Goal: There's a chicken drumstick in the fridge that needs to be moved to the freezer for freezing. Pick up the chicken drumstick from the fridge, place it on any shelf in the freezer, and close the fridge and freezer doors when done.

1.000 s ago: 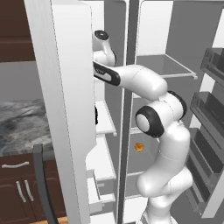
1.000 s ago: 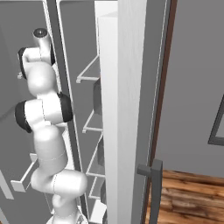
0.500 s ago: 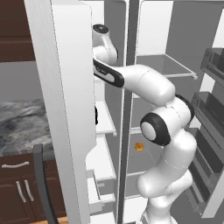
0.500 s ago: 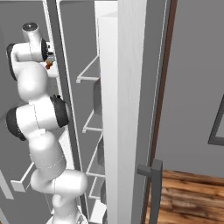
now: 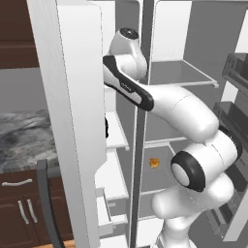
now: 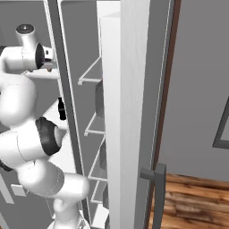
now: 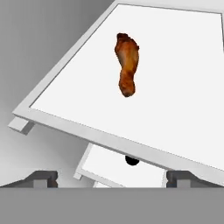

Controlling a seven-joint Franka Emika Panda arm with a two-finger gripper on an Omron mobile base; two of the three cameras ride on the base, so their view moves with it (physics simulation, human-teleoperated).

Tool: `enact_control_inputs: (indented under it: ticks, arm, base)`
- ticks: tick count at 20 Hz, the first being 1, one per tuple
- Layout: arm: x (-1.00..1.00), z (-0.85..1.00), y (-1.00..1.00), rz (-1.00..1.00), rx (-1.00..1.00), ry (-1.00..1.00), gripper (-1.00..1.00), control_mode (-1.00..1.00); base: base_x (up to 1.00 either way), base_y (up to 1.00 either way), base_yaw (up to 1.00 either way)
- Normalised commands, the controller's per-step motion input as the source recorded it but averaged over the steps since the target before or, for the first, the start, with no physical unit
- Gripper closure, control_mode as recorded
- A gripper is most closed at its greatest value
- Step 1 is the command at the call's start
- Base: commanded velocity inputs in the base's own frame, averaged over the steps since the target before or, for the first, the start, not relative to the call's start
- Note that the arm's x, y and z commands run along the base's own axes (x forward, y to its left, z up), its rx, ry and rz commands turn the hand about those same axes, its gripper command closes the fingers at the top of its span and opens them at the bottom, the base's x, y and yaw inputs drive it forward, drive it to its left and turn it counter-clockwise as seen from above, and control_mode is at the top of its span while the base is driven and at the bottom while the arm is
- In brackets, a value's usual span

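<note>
Evidently the chicken drumstick (image 7: 127, 63) lay free on a broad white shelf (image 7: 183, 78) in the hand view, its thicker end away from the camera and its narrow end pointing back toward the shelf's front lip, nothing touching it. The hand (image 7: 111, 177) was open: its two dark fingertips (image 7: 41, 177) stood wide apart at the bottom corners of that view, well short of the drumstick and gripping nothing. Beneath the shelf's front edge a second, lower white shelf (image 7: 118, 168) showed, with a small dark round object (image 7: 131, 161) on it. From the left base view the white arm (image 5: 169, 109) reached up and to the left into the freezer (image 5: 114, 140), the narrower compartment, its wrist high beside the open freezer door (image 5: 72, 121), which stood edge-on in front with a dark bar handle (image 5: 46, 203) low down. To the right of the centre divider the fridge (image 5: 193, 58) stood open too, grey inside, with a small orange-yellow lump (image 5: 154, 162) on a lower shelf and dark door bins (image 5: 237, 70) at the far right. The right base view showed the arm's wrist near an upper freezer shelf, with a speck of brown at it. A thin dark mark ran along the forearm, too small to read; no other writing or labels could be made out.
</note>
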Motion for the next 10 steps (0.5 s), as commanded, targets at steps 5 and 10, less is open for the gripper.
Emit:
enact_control_inputs:
  ticks: [5,10]
  arm:
    - [-0.98,-0.03,-0.43,0.00,0.05,0.00,-1.00,-1.00]
    - [-0.79,0.00,-0.57,-0.04,0.00,0.02,-1.00,-1.00]
  base:
    - [0.00,0.00,0.00]
    - [0.00,0.00,0.00]
